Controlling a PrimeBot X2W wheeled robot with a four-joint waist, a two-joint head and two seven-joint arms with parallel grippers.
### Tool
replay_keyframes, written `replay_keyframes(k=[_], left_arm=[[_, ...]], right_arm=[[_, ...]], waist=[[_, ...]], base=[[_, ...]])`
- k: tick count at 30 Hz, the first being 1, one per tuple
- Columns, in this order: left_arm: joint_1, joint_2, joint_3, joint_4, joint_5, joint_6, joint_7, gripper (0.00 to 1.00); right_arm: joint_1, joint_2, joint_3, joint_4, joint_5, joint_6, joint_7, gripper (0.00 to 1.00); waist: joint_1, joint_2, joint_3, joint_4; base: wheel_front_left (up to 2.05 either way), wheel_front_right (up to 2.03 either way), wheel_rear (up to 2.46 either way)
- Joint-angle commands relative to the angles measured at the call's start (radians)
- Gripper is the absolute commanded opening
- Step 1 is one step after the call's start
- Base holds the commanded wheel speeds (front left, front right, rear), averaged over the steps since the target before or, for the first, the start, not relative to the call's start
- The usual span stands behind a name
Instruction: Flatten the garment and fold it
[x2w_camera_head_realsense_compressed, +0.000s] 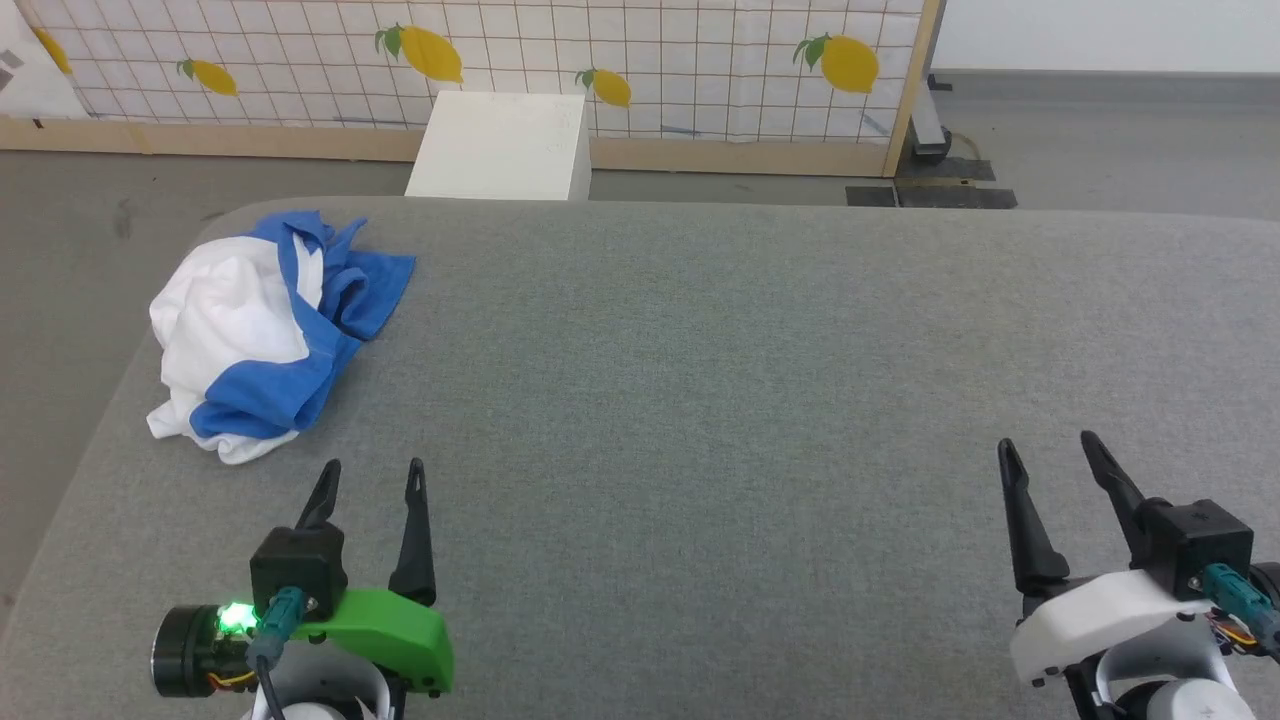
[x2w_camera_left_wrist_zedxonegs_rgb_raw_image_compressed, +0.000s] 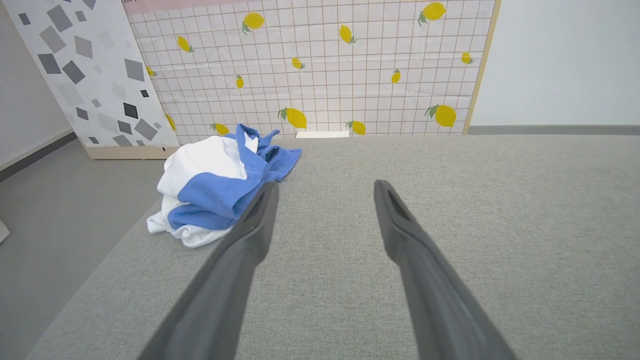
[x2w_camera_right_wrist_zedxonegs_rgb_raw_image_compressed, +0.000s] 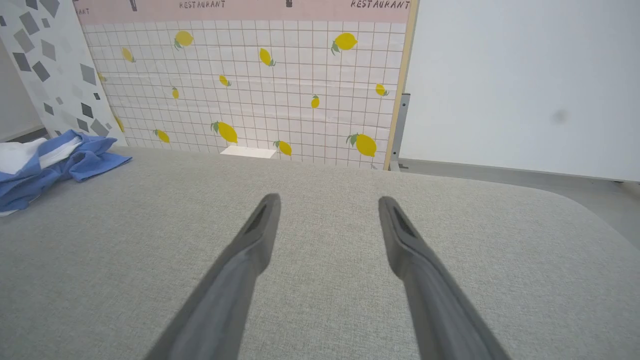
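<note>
The garment (x2w_camera_head_realsense_compressed: 265, 330) is a crumpled white and royal-blue heap near the far left corner of the grey padded table (x2w_camera_head_realsense_compressed: 750, 400). The left wrist view has the garment (x2w_camera_left_wrist_zedxonegs_rgb_raw_image_compressed: 215, 187) just ahead and to the left of the fingers. It lies at the left edge of the right wrist view as a blue and white bundle (x2w_camera_right_wrist_zedxonegs_rgb_raw_image_compressed: 45, 162). My left gripper (x2w_camera_head_realsense_compressed: 373, 470) hovers open at the lower left, a short way in front of the heap, empty. At the lower right my right gripper (x2w_camera_head_realsense_compressed: 1048, 445) is open and empty, far from the garment.
A white box (x2w_camera_head_realsense_compressed: 500, 145) stands on the floor behind the table's far edge. Behind it runs a lemon-patterned grid panel (x2w_camera_head_realsense_compressed: 650, 50) in a wooden frame. Grey floor (x2w_camera_head_realsense_compressed: 60, 250) lies left of the table's rounded edge. A grey-speckled panel (x2w_camera_left_wrist_zedxonegs_rgb_raw_image_compressed: 85, 70) leans at the left.
</note>
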Motion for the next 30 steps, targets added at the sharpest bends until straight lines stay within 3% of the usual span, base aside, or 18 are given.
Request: replay_keyframes(k=[1, 18, 30], left_arm=[[0.012, -0.001, -0.003, -0.007, -0.003, 0.006, -0.011, 1.0], [0.022, -0.002, -0.001, -0.019, -0.017, 0.012, -0.046, 1.0], [0.034, -0.002, -0.007, -0.029, -0.03, 0.026, -0.071, 1.0]], right_arm=[[0.002, 0.001, -0.011, 0.002, 0.01, 0.0, -0.013, 1.0], [0.004, 0.001, -0.065, 0.017, 0.019, -0.001, -0.048, 1.0], [0.013, 0.001, -0.084, 0.012, 0.018, -0.001, -0.072, 1.0]], waist=[[0.0, 0.0, 0.0, 0.0], [0.0, 0.0, 0.0, 0.014], [0.0, 0.0, -0.006, 0.083]], base=[[0.0, 0.0, 0.0], [0.0, 0.0, 0.0], [0.0, 0.0, 0.0]])
